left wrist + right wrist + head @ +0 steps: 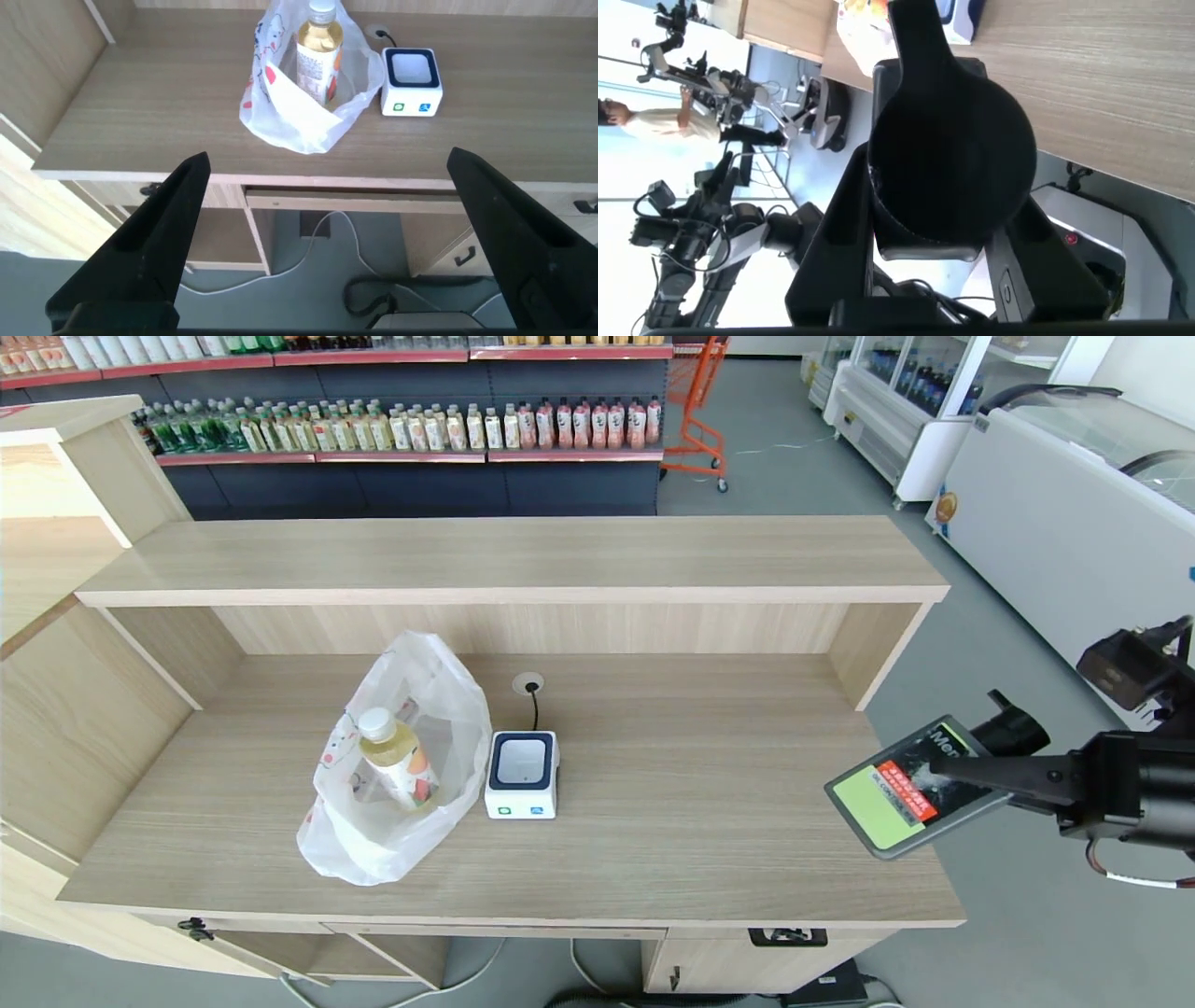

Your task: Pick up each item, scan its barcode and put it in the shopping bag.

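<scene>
A white shopping bag (392, 775) stands on the wooden counter (709, 784) with a tea bottle (397, 761) upright inside it. Just right of the bag sits the white barcode scanner (523, 773), its window facing up. My right gripper (943, 773) is shut on a dark pump bottle with a green and red label, held tilted over the counter's right front corner. In the right wrist view the pump bottle's black head (952, 159) hides the middle of the scene. My left gripper (327, 243) hangs open above and just past the counter's front edge, in front of the bag (290, 93) and scanner (411, 82).
A raised ledge (513, 560) runs along the counter's back, with side walls at both ends. The scanner's cable goes into a grommet (528, 684) behind it. Chest freezers (1074, 495) stand to the right; drink shelves (401, 429) and an orange cart (700, 401) lie beyond.
</scene>
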